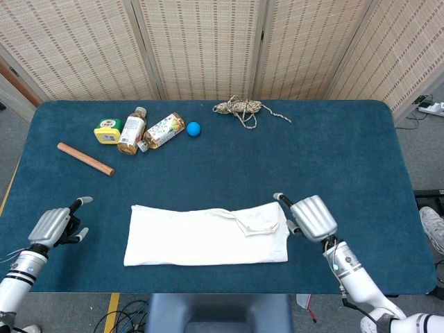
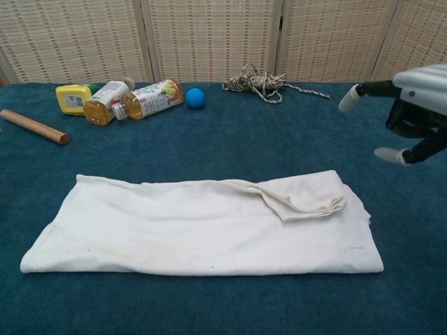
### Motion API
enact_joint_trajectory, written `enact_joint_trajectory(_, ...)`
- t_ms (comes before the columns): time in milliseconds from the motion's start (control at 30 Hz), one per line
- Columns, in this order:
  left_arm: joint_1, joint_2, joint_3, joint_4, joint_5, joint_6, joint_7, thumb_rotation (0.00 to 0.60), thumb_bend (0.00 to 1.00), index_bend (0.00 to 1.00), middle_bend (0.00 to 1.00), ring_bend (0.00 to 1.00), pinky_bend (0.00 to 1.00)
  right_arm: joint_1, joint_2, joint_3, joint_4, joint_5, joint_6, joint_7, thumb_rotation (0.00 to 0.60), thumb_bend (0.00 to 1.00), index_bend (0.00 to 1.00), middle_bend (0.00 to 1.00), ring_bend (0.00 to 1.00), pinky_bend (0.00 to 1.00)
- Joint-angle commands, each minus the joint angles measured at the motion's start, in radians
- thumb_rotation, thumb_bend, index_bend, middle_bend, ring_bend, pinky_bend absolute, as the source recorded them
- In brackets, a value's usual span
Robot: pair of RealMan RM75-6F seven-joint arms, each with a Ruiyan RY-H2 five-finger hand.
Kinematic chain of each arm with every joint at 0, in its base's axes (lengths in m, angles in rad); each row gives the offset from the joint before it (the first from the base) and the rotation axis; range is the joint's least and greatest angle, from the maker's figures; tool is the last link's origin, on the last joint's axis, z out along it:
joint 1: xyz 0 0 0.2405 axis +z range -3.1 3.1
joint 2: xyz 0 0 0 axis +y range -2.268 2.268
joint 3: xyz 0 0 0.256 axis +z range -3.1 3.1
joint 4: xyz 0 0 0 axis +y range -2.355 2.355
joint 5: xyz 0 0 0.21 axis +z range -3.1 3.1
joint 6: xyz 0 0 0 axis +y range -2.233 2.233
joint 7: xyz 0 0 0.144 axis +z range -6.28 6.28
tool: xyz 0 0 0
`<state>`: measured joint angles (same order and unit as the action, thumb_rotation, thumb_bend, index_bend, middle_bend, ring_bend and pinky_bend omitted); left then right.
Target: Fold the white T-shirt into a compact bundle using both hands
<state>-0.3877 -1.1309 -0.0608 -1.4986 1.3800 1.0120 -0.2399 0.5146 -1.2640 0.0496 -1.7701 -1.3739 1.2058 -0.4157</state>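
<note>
Your right hand (image 1: pixel 312 217) hangs empty with fingers spread, just to the right of the white T-shirt (image 1: pixel 205 236) and clear of it. The shirt lies as a long folded strip between both hands. Your left hand (image 1: pixel 53 226) sits loosely open, holding nothing.

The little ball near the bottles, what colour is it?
The ball is blue, clearest in the chest view.
</note>
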Motion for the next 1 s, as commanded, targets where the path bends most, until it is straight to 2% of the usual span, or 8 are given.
enact_joint_trajectory(33, -0.004, -0.087, 0.039, 0.171, 0.145, 0.097, 0.01, 0.6, 0.32, 0.29, 0.94, 0.86, 0.94, -0.023, 0.045, 0.026, -0.034, -0.012, 0.039, 0.011, 0.6, 0.33, 0.22, 0.94, 0.93, 1.0)
enact_joint_trajectory(133, -0.017, -0.13, 0.063, 0.272, 0.226, 0.138, -0.035, 0.6, 0.28, 0.34, 0.94, 0.86, 0.94, -0.036, 0.067, 0.034, -0.05, -0.013, 0.059, 0.021, 0.6, 0.33, 0.23, 0.94, 0.93, 1.0)
enact_joint_trajectory(367, -0.065, -0.253, 0.107, 0.507, 0.375, 0.239, -0.103, 0.6, 0.24, 0.38, 0.94, 0.86, 0.93, -0.068, 0.084, 0.028, -0.064, -0.023, 0.083, 0.035, 0.6, 0.33, 0.25, 0.95, 0.93, 1.0)
enact_joint_trajectory(667, -0.118, -0.426, 0.147, 0.756, 0.468, 0.328, -0.11, 0.6, 0.24, 0.39, 0.94, 0.86, 0.93, -0.108, 0.09, 0.02, -0.07, -0.021, 0.108, 0.033, 0.6, 0.33, 0.27, 0.95, 0.93, 1.0)
enact_joint_trajectory(1000, -0.139, -0.555, 0.19, 0.973, 0.488, 0.365, -0.153, 0.6, 0.24, 0.39, 0.94, 0.86, 0.93, -0.142, 0.1, 0.022, -0.077, -0.012, 0.129, 0.034, 0.6, 0.33, 0.27, 0.95, 0.93, 1.0)
